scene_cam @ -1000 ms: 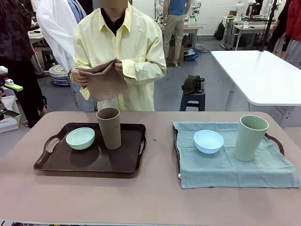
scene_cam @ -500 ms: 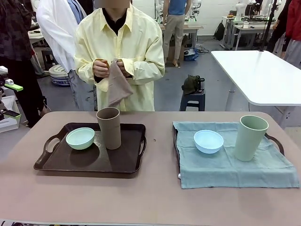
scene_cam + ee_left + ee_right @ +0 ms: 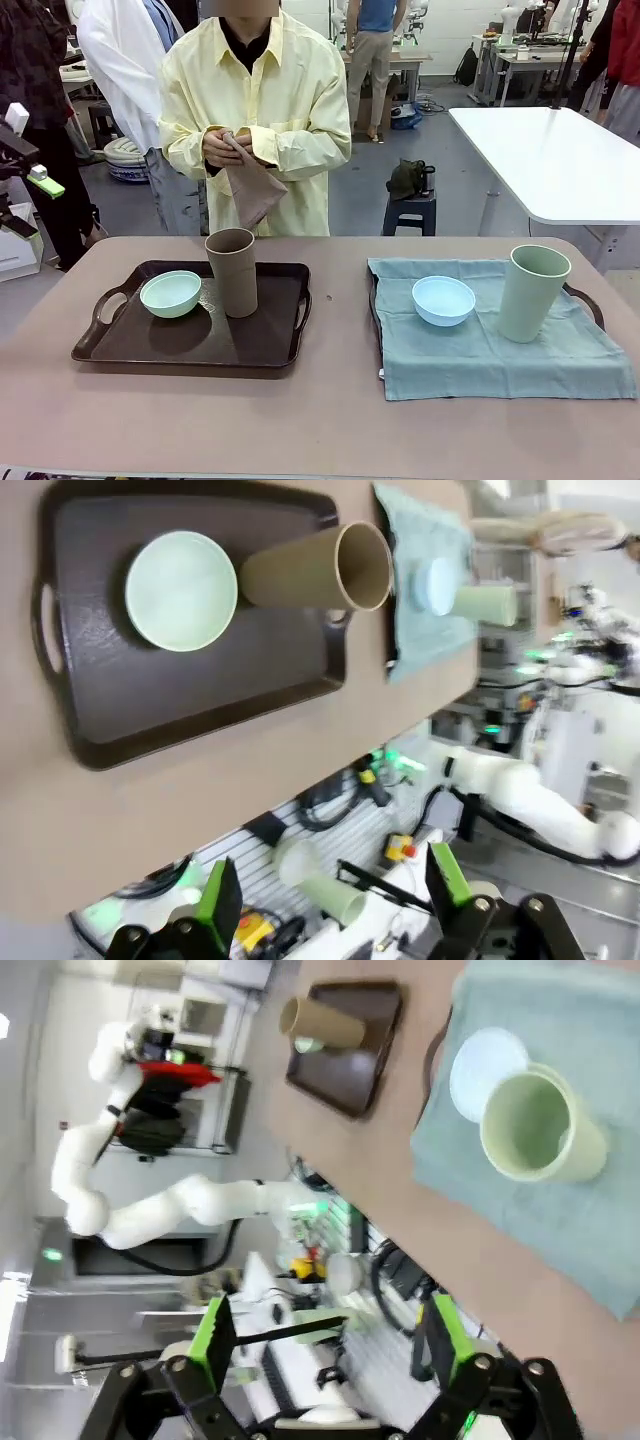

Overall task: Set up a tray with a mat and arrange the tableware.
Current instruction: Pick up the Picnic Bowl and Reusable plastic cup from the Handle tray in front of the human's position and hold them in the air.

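My left hand (image 3: 333, 905) hangs spread and empty, the brown tray (image 3: 250, 675) far ahead of it; my right hand (image 3: 326, 1345) is released too, the pale green tumbler (image 3: 535, 1130) ahead.

No legible text anywhere.
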You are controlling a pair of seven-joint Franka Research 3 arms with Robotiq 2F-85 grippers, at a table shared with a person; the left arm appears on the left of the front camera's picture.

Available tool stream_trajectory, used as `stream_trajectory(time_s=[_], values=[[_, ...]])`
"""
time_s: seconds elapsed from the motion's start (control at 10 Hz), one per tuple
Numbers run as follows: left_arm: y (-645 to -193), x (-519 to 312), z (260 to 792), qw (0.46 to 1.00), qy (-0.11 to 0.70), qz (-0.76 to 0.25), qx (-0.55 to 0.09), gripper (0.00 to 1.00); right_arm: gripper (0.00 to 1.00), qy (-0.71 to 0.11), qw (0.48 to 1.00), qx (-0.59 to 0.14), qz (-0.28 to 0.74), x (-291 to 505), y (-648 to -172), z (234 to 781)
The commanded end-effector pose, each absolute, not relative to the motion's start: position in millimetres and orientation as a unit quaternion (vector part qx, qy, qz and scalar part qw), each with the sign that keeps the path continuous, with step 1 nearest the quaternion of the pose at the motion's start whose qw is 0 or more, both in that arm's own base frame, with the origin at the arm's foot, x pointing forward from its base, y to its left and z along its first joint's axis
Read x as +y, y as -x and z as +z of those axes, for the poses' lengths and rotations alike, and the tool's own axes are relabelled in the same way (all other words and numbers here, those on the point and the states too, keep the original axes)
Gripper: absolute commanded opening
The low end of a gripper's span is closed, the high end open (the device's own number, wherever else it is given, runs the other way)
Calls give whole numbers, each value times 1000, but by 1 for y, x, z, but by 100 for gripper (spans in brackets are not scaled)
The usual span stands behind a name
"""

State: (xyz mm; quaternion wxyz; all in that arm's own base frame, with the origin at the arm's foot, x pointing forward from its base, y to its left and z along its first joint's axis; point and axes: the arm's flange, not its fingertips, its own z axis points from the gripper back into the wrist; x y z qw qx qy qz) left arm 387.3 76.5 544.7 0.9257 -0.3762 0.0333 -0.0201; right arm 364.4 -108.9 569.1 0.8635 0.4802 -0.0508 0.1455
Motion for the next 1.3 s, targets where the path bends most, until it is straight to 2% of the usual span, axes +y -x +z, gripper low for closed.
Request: stream_trajectory(time_s=[0.0, 0.2, 0.4, 0.5, 0.6, 0.8, 1.0, 1.1, 1.2], values=[[-386, 58, 561, 956, 289, -15, 35, 97, 100, -388, 893, -82, 212, -40, -375, 566], [-384, 25, 593, 976, 216, -13, 21, 97, 100, -300, 907, -122, 268, 49, -396, 545], [-386, -3, 614, 984, 178, -11, 19, 97, 100, -251, 896, -163, 327, 125, -414, 508], [-386, -16, 621, 987, 162, 1, 15, 97, 100, -246, 871, -211, 369, 163, -416, 489], [-391, -23, 622, 988, 153, 13, 11, 97, 100, -275, 845, -234, 395, 191, -419, 477], [-401, -33, 620, 988, 150, 26, 15, 97, 100, -329, 817, -203, 428, 234, -419, 450], [-406, -29, 622, 985, 169, 34, 24, 97, 100, -367, 814, -163, 419, 230, -422, 452], [-396, -33, 617, 986, 163, 19, 15, 97, 100, -306, 828, -207, 422, 251, -406, 449], [-396, -33, 617, 986, 163, 19, 15, 97, 100, -306, 828, -207, 422, 251, -406, 449]])
